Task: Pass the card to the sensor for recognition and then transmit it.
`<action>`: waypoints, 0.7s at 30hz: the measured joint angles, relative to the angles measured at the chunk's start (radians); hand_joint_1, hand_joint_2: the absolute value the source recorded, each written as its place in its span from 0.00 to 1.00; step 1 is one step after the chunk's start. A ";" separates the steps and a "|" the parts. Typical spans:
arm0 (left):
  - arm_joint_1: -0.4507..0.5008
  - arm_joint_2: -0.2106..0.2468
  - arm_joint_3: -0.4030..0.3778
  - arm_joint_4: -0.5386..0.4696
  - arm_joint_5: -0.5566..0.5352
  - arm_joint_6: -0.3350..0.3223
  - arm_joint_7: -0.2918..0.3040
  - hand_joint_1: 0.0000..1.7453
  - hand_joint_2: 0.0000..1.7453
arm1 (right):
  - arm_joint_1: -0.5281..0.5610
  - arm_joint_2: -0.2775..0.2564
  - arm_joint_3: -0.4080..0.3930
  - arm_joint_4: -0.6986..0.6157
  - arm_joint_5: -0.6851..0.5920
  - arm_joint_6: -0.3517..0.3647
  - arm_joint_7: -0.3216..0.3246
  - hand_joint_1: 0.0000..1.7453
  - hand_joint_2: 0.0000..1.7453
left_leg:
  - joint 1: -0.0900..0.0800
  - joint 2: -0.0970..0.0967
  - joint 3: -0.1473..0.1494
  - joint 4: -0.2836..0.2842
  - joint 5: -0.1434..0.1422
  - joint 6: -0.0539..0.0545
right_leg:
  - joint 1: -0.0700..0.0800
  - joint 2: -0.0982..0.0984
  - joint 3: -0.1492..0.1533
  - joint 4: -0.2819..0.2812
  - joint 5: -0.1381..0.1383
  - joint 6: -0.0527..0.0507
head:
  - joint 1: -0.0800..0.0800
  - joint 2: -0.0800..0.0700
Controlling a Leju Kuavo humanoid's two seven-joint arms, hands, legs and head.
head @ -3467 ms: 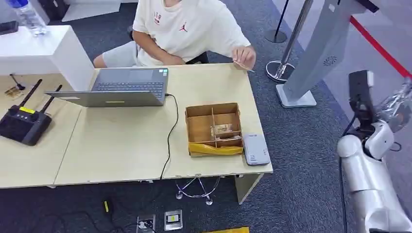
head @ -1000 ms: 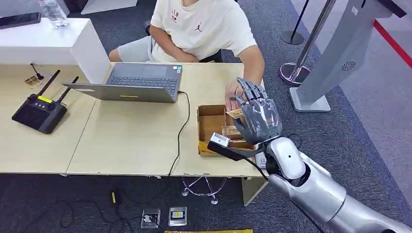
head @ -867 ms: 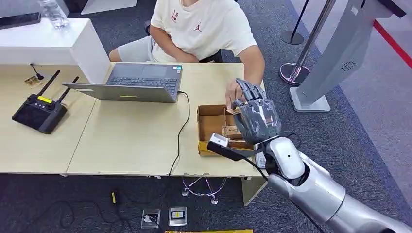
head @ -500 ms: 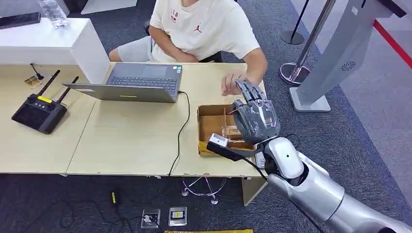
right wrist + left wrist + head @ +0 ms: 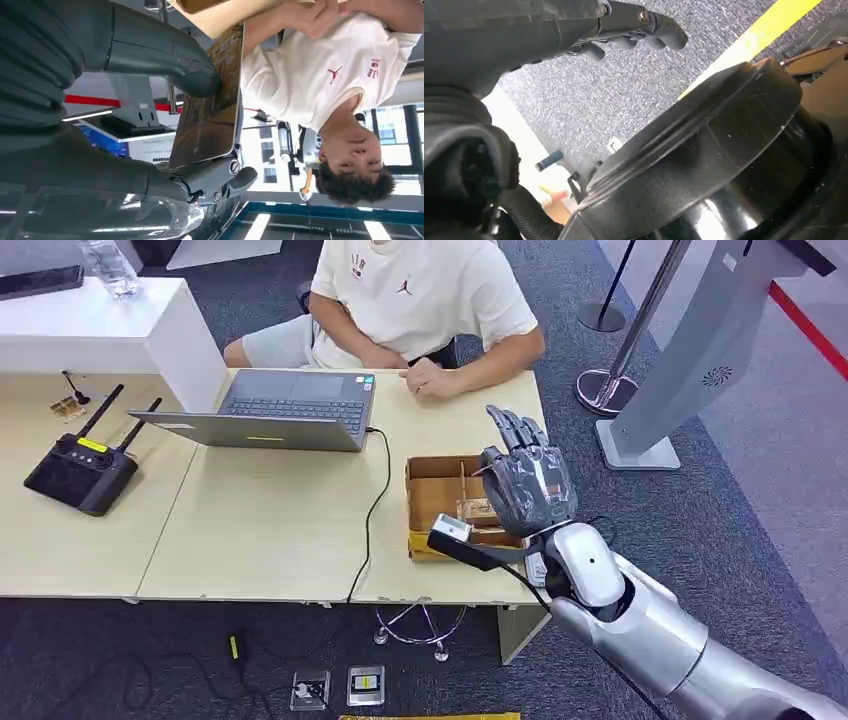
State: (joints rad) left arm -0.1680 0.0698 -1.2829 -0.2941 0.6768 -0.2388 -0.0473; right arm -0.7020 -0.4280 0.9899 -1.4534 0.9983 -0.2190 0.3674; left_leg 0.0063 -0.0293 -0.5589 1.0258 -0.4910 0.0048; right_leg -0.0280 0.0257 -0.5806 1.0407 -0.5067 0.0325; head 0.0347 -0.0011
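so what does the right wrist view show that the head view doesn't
Right wrist view alone: the thin brown card pinched between the right hand's thick grey thumb and darker fingers. Head view alone: the grey open laptop, the dividers of the brown cardboard box and the black antenna controller. Both share the right hand, the pale wooden table and the seated person in a cream T-shirt.

The right hand (image 5: 527,483) is hovering over the right side of the box (image 5: 437,502), fingers pointing up and away from the robot. A person (image 5: 420,295) is sitting behind the table (image 5: 250,530), one hand resting on it beside the laptop (image 5: 275,420). A black device (image 5: 78,470) with 2 antennas is lying far left.
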 joint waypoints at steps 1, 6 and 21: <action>0.000 0.000 0.000 0.000 0.003 0.000 0.000 0.00 0.00 | 0.002 -0.003 0.000 0.001 -0.006 -0.001 0.001 1.00 1.00 | 0.000 0.000 0.000 0.000 0.000 0.000 | 0.000 0.000 0.000 0.000 0.000 0.000 | 0.000 0.000; 0.005 -0.001 0.000 0.000 0.014 0.000 -0.002 0.00 0.00 | 0.010 -0.018 -0.003 0.003 -0.021 -0.011 0.008 1.00 1.00 | 0.000 0.000 0.000 0.000 0.000 0.000 | 0.000 0.001 0.000 0.000 0.000 0.000 | 0.000 0.000; 0.024 -0.005 0.010 0.001 0.060 0.000 -0.034 0.00 0.00 | 0.116 -0.116 -0.082 0.009 -0.060 -0.103 0.094 1.00 1.00 | 0.000 0.001 0.000 0.000 0.000 0.000 | 0.000 0.001 0.000 0.000 0.000 0.000 | 0.000 0.000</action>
State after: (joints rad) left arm -0.1437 0.0652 -1.2726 -0.2934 0.7370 -0.2388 -0.0809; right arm -0.5857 -0.5444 0.9079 -1.4443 0.9384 -0.3216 0.4612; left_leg 0.0062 -0.0285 -0.5588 1.0259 -0.4910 0.0048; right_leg -0.0281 0.0265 -0.5809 1.0404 -0.5067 0.0325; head 0.0347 -0.0011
